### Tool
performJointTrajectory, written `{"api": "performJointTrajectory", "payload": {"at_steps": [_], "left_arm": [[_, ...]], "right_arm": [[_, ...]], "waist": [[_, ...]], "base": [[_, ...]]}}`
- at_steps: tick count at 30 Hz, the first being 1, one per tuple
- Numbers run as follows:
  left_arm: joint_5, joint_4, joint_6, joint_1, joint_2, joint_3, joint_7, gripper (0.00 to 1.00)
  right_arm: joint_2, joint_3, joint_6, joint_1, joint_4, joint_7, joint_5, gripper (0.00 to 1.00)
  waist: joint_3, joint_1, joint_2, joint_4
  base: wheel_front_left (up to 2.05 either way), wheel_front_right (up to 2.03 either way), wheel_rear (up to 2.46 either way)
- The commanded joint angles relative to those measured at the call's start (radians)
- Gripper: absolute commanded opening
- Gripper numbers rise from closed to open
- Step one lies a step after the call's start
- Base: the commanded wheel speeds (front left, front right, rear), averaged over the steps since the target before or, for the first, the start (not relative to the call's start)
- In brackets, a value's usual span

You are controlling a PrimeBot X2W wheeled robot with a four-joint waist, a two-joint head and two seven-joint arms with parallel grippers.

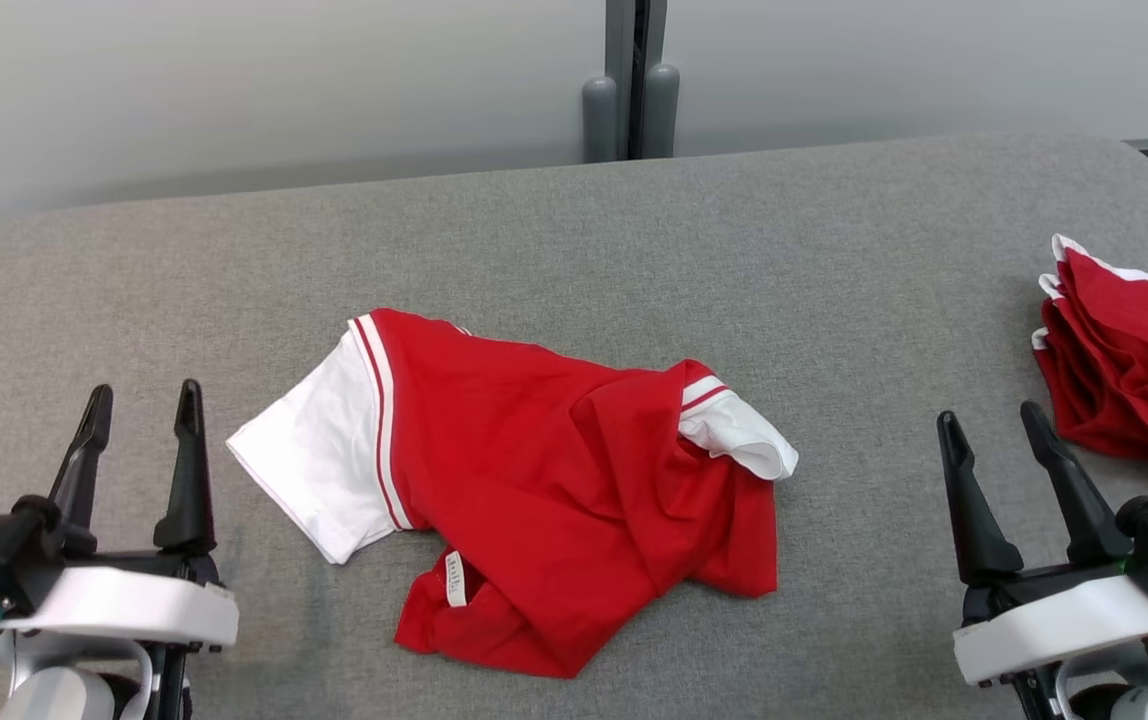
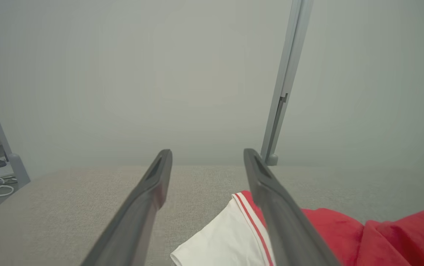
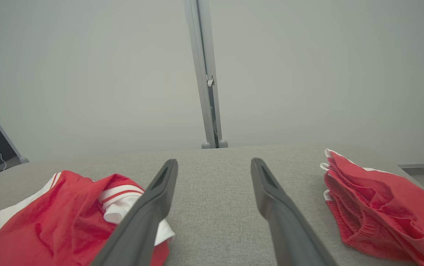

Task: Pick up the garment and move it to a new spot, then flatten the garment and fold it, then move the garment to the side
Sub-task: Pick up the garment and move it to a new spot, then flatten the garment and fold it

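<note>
On the grey counter (image 1: 834,230), a crumpled red-and-white garment (image 1: 554,470) lies at centre, soft and light, likely to sag when lifted. Left gripper (image 1: 142,395) and right gripper (image 1: 992,415) flank it without touching, fingers spread, empty. Its white sleeve (image 1: 314,460) looks the handiest hold.

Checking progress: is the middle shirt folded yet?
Crumpled, not folded: the shirt lies bunched and wrinkled, one white sleeve spread, hem twisted.

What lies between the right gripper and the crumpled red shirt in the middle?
Just bare grey surface between the right gripper and the red shirt, as the head view shows.
</note>
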Motion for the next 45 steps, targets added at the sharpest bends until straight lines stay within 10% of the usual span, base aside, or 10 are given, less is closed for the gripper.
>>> {"api": "performJointTrajectory", "payload": {"at_steps": [1,45], "left_arm": [[-0.005,-0.008,0.008,0.022,0.01,0.008,-0.003,1.0],[0.026,-0.115,0.049,0.162,0.04,-0.073,0.066,1.0]], "right_arm": [[-0.005,-0.003,0.0,0.018,0.007,0.006,-0.009,1.0],[-0.005,-0.015,0.0,0.109,-0.085,0.087,-0.036,1.0]], "waist": [[-0.016,0.0,-0.0001,0.008],[-0.103,0.0,-0.0001,0.055]], "base": [[0.0,0.0,0.0],[0.0,0.0,0.0]]}}
